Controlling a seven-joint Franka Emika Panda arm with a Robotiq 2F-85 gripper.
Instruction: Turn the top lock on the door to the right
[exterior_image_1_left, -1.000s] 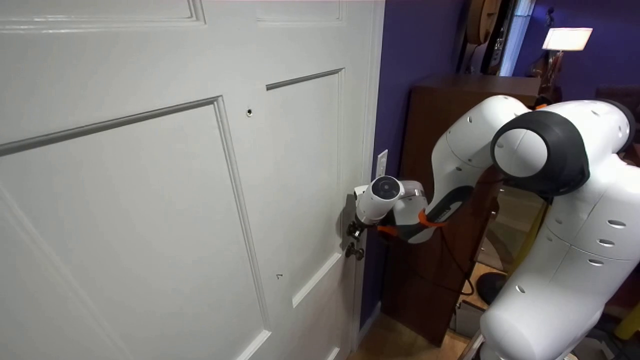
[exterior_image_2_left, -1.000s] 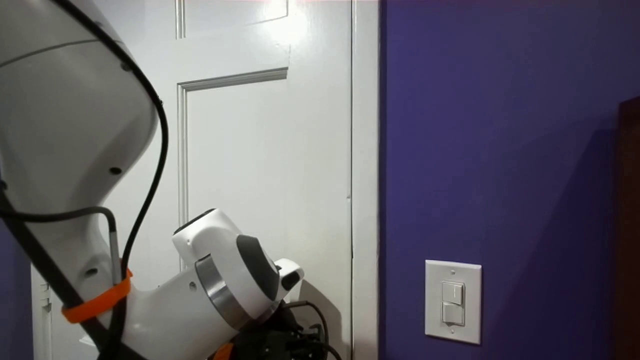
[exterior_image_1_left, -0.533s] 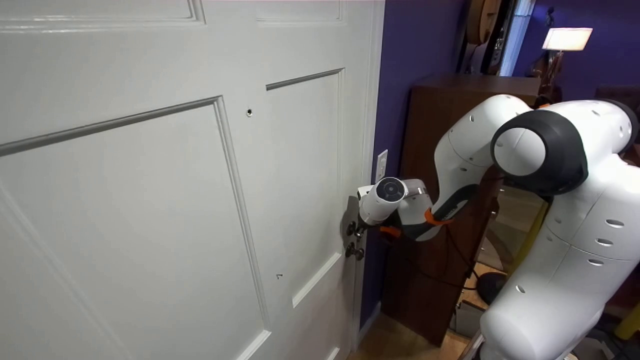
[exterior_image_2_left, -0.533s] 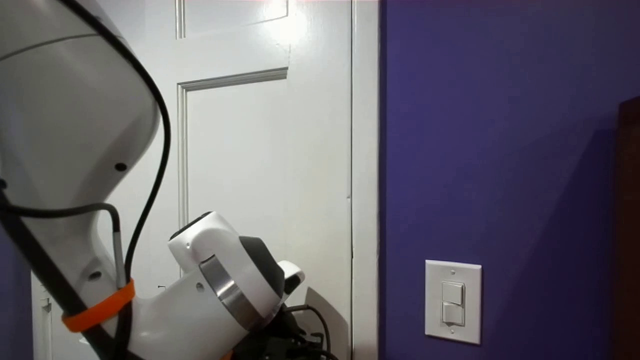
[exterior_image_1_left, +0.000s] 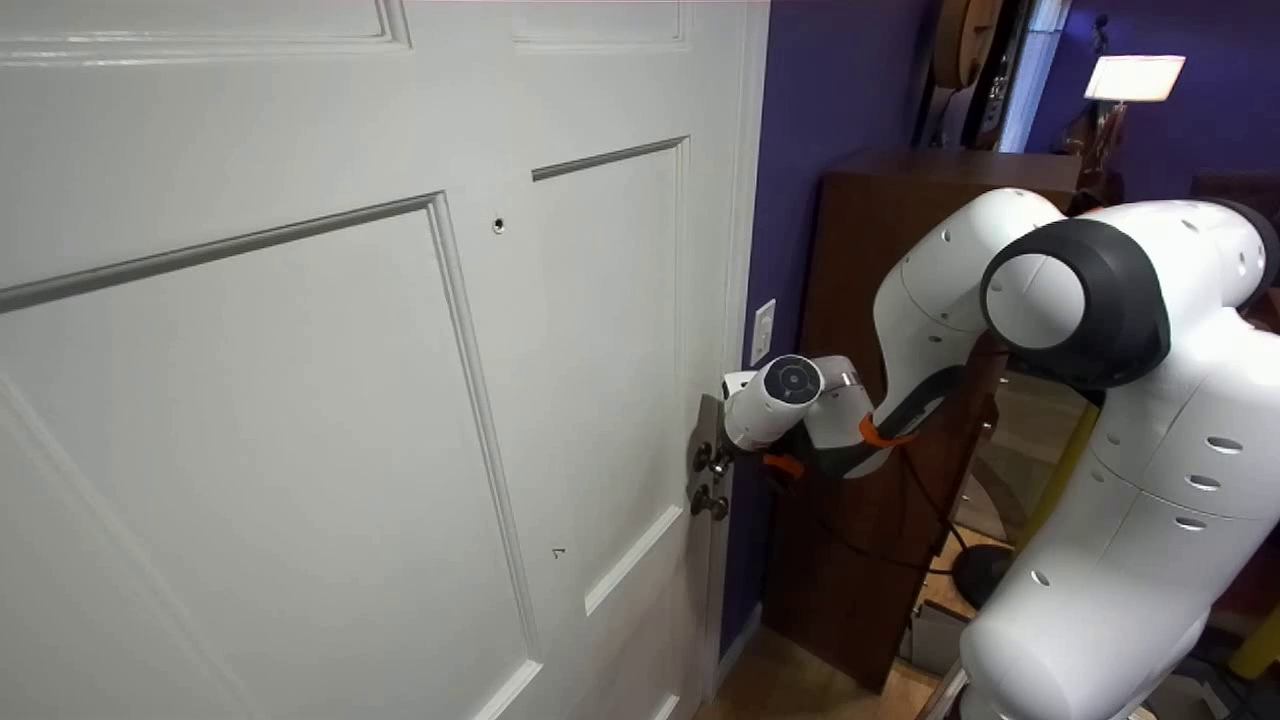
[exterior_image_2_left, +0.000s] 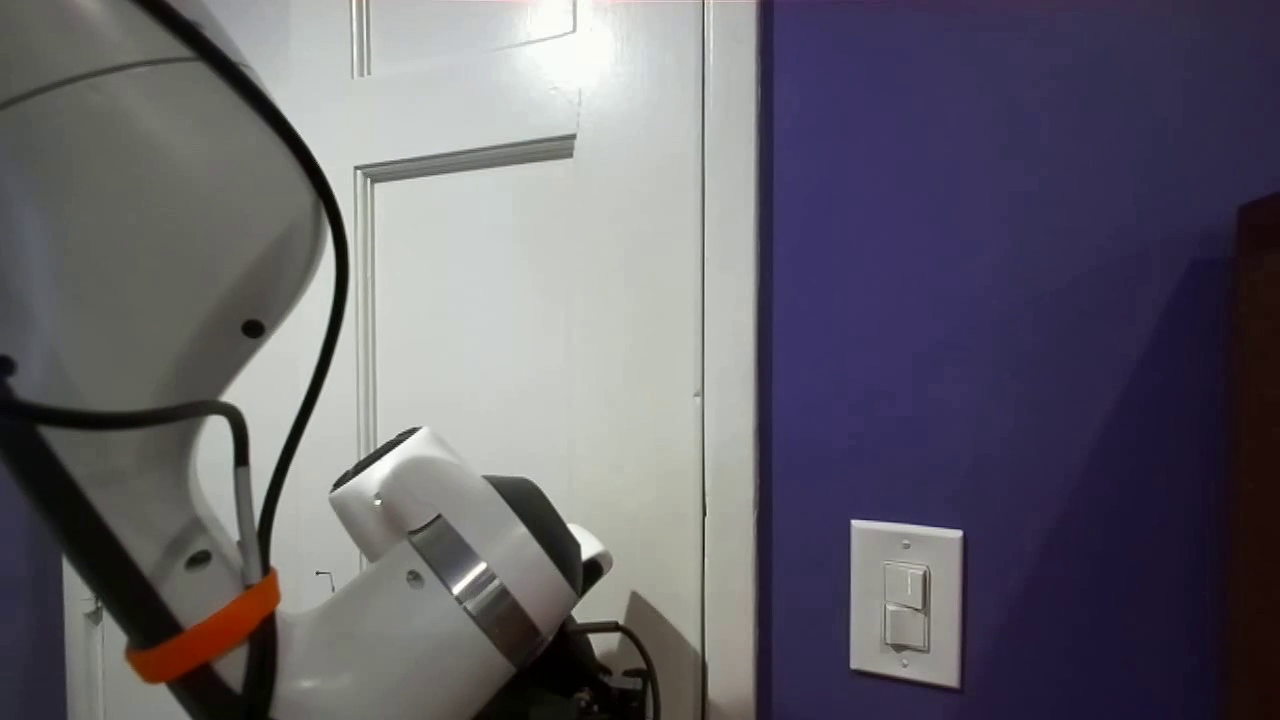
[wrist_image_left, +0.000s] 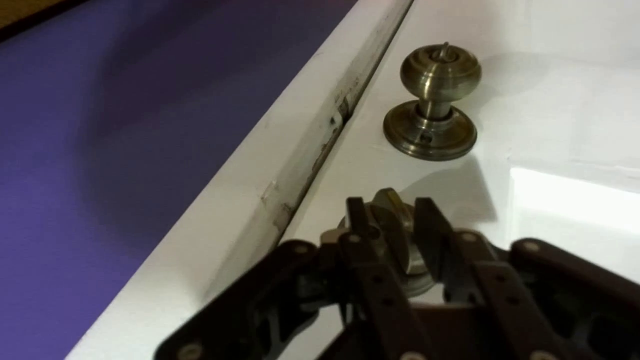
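Note:
The white panelled door (exterior_image_1_left: 590, 330) shows in all views, also in an exterior view (exterior_image_2_left: 480, 320). Its top lock, a brass thumb-turn on a round plate (wrist_image_left: 392, 224), is near the door edge. The thumb-turn stands slanted in the wrist view. In an exterior view the lock (exterior_image_1_left: 704, 457) sits just above the knob (exterior_image_1_left: 712, 503). My gripper (wrist_image_left: 391, 205) is partly open, one finger on each side of the thumb-turn, with a visible gap on both sides. I cannot tell how far the fingertips are from the door. In an exterior view (exterior_image_2_left: 590, 690) the fingers are cut off.
The brass knob (wrist_image_left: 440, 82) stands out from the door near the lock in the wrist view. The white door frame (exterior_image_2_left: 732, 300) borders a purple wall (exterior_image_2_left: 1000, 300) with a light switch (exterior_image_2_left: 906, 604). A dark wooden cabinet (exterior_image_1_left: 860, 250) stands beside the arm. A black cable loops along the arm.
The wrist has moved slightly away from the door and tilted a little. The lock, earlier partly covered by the gripper in an exterior view, now shows more fully. The door has not moved.

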